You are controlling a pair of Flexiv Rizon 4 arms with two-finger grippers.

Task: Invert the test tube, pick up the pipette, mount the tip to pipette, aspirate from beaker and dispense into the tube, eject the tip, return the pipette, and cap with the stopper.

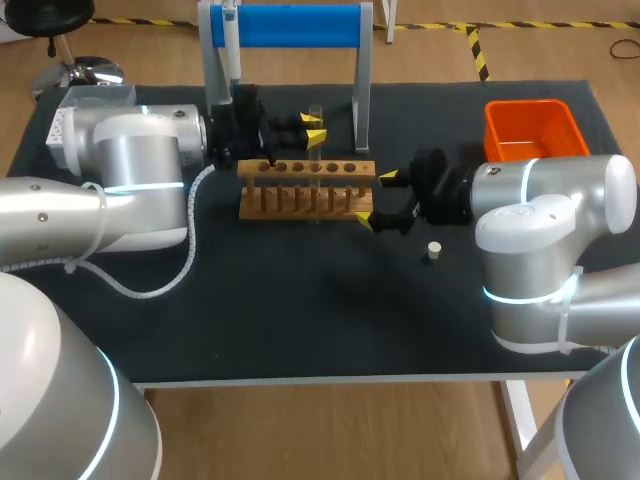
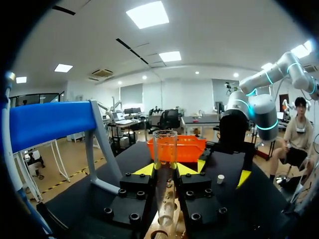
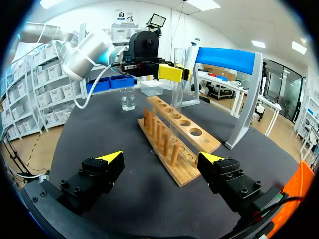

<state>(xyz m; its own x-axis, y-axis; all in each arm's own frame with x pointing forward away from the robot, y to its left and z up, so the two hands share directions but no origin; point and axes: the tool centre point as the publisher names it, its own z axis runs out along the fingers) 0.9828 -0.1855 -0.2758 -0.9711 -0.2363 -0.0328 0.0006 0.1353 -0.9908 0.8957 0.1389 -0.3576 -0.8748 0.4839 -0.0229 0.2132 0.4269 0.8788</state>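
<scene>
My left gripper (image 1: 312,131) is shut on a clear test tube (image 1: 316,112), held upright over the wooden rack (image 1: 307,190). In the left wrist view the tube (image 2: 165,159) stands between the yellow fingertips (image 2: 143,170) with its open rim upward and its lower end down at the rack (image 2: 165,226). My right gripper (image 1: 378,198) stands open at the rack's right end, nothing between its fingers. From the right wrist view the rack (image 3: 174,130) lies ahead of my right gripper (image 3: 162,158), with the tube (image 3: 178,74) and the left gripper (image 3: 172,72) above it. The pipette (image 1: 229,30) hangs on the blue stand (image 1: 290,25).
A small white stopper (image 1: 433,250) lies on the mat to the right of the rack. An orange bin (image 1: 533,128) sits at the back right. A glass beaker (image 3: 127,98) and a white tip box (image 3: 152,87) stand beyond the rack.
</scene>
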